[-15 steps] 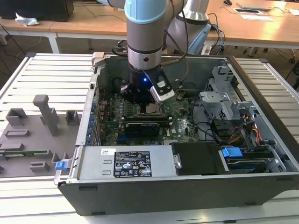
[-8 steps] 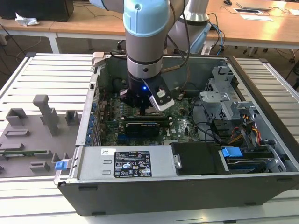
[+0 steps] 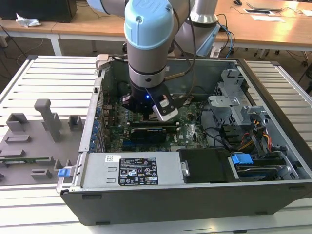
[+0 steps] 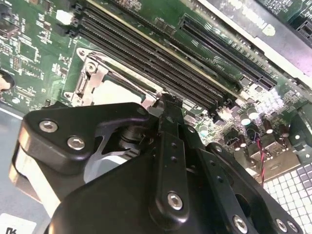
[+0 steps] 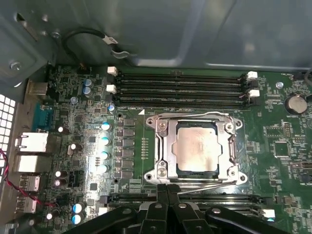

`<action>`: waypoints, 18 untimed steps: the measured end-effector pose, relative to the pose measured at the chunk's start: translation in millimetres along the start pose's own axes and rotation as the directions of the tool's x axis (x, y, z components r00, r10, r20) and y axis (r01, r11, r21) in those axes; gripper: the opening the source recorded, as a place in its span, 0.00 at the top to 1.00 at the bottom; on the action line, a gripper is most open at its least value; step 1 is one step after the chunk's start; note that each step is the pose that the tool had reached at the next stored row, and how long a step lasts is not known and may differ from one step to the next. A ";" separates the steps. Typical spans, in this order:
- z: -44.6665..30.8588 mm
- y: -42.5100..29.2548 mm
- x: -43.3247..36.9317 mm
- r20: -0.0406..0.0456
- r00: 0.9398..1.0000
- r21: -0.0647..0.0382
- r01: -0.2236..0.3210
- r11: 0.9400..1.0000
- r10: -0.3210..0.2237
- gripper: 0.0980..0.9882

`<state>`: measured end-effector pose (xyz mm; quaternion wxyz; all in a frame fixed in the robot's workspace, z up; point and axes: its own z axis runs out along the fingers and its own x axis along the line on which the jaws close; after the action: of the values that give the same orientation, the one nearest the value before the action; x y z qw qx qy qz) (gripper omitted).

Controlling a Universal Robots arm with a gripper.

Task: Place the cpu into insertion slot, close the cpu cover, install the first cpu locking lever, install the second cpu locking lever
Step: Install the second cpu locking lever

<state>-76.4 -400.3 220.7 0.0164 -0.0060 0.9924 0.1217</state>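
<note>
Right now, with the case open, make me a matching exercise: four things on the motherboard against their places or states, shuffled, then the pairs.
1 silver-grey square cpu
2 thin silver metal cpu cover frame
3 black end effector
4 long black memory slots

a empty, white latches at their ends
b showing through a square window
c lying flat around the chip
d beside the frame's edge

Pairs: 1-b; 2-c; 3-d; 4-a

Even daylight, perhaps slightly soft.
</note>
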 end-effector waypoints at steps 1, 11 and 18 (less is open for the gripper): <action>1.3 -0.6 1.2 0.000 1.000 -0.005 0.000 1.000 0.000 0.99; 15.7 -4.3 11.1 0.001 1.000 -0.052 -0.001 0.999 0.001 0.99; 21.7 -5.8 11.7 0.001 1.000 -0.058 -0.001 0.998 0.001 0.99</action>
<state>-87.4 -400.8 197.9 0.0165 -0.0059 0.9885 0.1503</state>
